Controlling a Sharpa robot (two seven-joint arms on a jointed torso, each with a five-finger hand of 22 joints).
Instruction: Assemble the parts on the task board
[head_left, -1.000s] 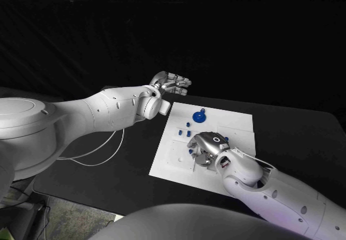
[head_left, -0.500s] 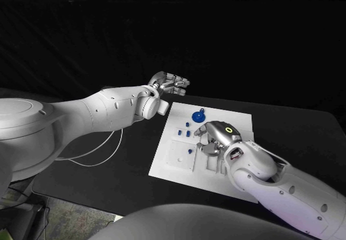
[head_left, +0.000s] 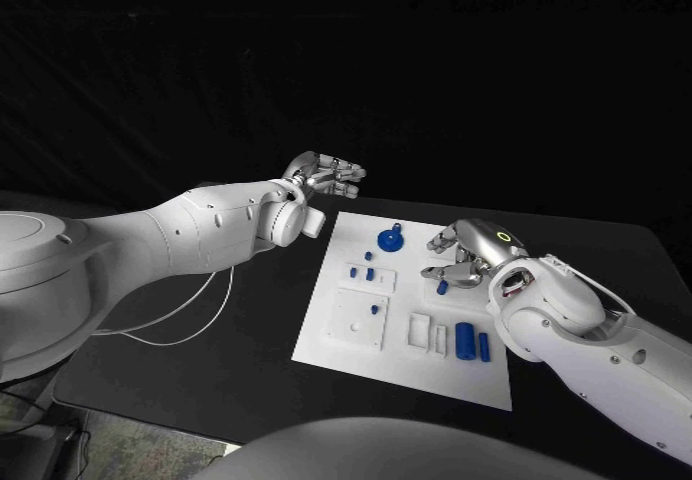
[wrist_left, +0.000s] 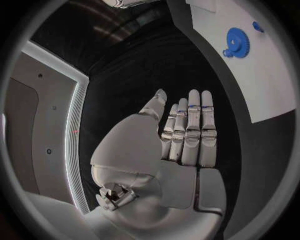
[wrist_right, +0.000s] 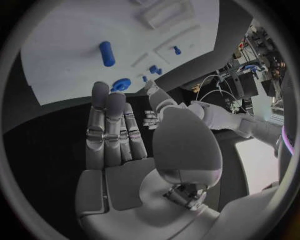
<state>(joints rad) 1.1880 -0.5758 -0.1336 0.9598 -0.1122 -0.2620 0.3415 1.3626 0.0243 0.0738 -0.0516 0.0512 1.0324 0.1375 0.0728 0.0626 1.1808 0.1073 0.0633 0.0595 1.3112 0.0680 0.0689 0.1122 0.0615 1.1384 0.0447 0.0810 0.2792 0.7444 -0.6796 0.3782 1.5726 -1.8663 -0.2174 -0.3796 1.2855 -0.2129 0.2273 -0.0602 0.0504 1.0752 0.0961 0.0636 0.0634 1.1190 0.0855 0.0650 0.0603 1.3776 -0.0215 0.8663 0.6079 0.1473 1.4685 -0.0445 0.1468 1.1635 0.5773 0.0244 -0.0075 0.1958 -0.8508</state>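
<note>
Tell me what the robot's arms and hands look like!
Both arms are smooth, rounded white shells with small dark dots along them. The left hand and right hand are shiny silver metal with jointed fingers. A thin white cable loops from the left arm, and a small yellow-green ring marks the back of the right hand.

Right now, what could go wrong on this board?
1. The right hand hovers low over the task board, close to a small blue part; a sweep might knock it loose.
2. The blue cylinder lies loose and may roll.
3. The left hand is off the board, so nothing steadies it.
</note>
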